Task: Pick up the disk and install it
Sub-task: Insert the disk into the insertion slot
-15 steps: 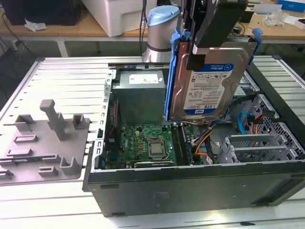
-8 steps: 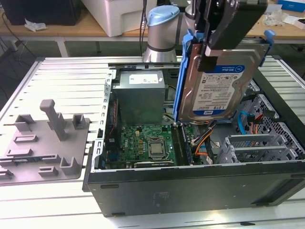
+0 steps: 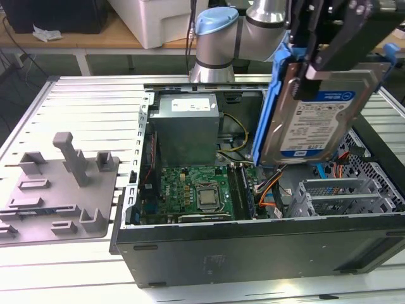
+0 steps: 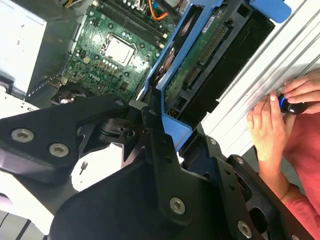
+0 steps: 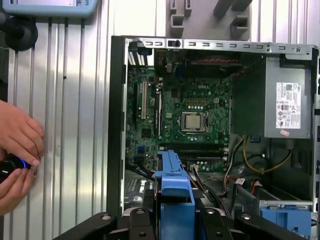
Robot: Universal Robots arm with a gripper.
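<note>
The gripper (image 3: 319,60) is clamping the disk (image 3: 314,120) at its upper end, its black fingers (image 4: 155,135) closing narrowly on the blue carrier frame (image 3: 267,107). It is holding the disk in the air over the open computer case (image 3: 253,253), beside the motherboard (image 3: 196,193). The disk is hanging nearly on end, its long axis running steeply up and down with the top leaning toward the exterior view's right and its labelled face looking at that camera.

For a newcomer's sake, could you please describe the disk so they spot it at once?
Above the open computer case, towards the exterior view's right, the gripper holds the disk aloft. Unlike the grey power-supply box, it is blue-framed.
</note>
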